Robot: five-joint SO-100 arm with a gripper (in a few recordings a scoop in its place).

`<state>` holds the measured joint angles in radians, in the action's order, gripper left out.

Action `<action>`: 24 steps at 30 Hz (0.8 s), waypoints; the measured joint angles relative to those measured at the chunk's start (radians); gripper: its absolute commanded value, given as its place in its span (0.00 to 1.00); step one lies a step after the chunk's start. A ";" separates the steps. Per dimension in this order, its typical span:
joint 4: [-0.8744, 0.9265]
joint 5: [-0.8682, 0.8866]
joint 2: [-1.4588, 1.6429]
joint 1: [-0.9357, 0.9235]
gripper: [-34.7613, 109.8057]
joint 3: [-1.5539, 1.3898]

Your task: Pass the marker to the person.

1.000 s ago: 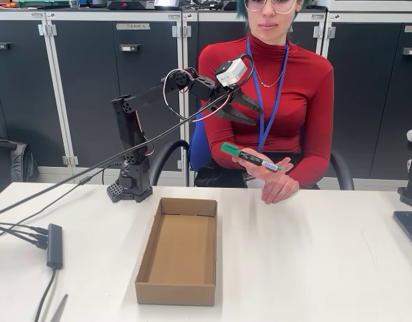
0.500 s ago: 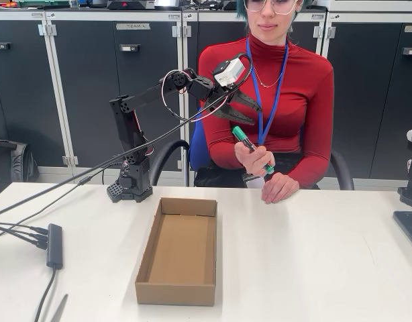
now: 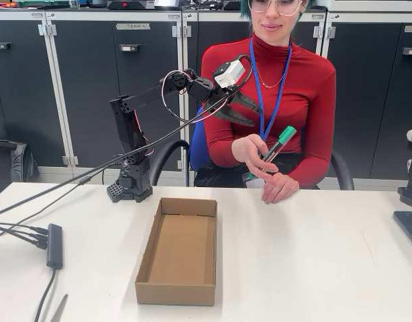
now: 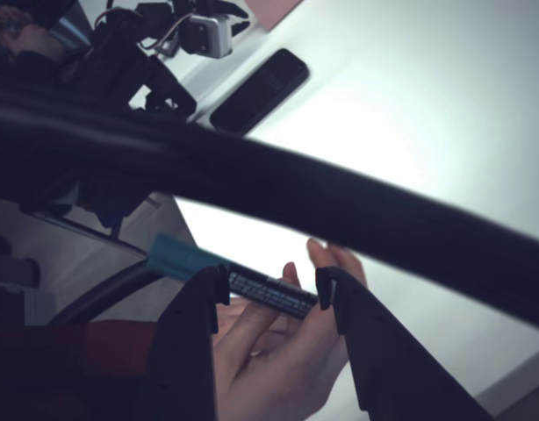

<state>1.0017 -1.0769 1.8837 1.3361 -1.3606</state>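
The person [image 3: 306,87] in a red top sits behind the table and holds the marker [image 3: 275,145] in one hand [image 3: 254,153], tilted with its green cap up and to the right. My gripper [image 3: 258,117] hangs open and empty in the air just above and left of that hand, apart from the marker. In the wrist view the gripper [image 4: 271,279] frames the marker [image 4: 274,295] lying across the person's fingers [image 4: 269,351] beyond the tips, the green cap [image 4: 177,257] to the left. The person's other hand [image 3: 278,188] rests on the table.
An open, empty cardboard box [image 3: 147,261] lies on the white table [image 3: 313,268] in front of the arm's base [image 3: 132,184]. A black hub [image 3: 54,245] with cables sits at the left edge. Dark equipment [image 3: 410,201] stands at the right edge. Cabinets line the back.
The person has turned the marker in the hand: its green cap swung from the left, through upper left, to upper right. The arm has stayed raised and open.
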 measured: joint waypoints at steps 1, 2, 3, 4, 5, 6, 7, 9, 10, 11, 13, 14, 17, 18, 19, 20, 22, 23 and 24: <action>0.002 0.000 0.000 -0.008 0.39 0.000; 0.002 0.000 0.000 -0.015 0.39 0.000; 0.002 0.000 0.000 -0.025 0.39 0.000; 0.002 0.000 0.000 -0.032 0.39 0.000; 0.002 -0.002 -0.003 -0.040 0.39 0.000; 0.002 -0.003 -0.005 -0.046 0.39 0.000; 0.002 -0.009 -0.006 -0.051 0.39 0.000; 0.002 -0.015 -0.006 -0.055 0.39 0.000; 0.002 -0.020 -0.005 -0.055 0.39 0.000; 0.002 -0.021 -0.005 -0.055 0.39 0.000; 0.002 -0.021 -0.006 -0.055 0.39 0.000; 0.003 -0.021 -0.005 -0.055 0.39 0.000; 0.008 -0.021 -0.006 -0.055 0.39 0.000; 0.011 -0.021 -0.006 -0.055 0.39 0.000; 0.011 -0.021 -0.006 -0.055 0.39 0.000; 0.011 -0.021 -0.006 -0.055 0.39 0.000; 0.011 -0.021 -0.006 -0.055 0.39 0.000; 0.011 -0.021 -0.006 -0.055 0.39 0.000; 0.011 -0.021 -0.006 -0.055 0.39 0.000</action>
<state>1.0124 -1.0983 1.8776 1.2809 -1.3606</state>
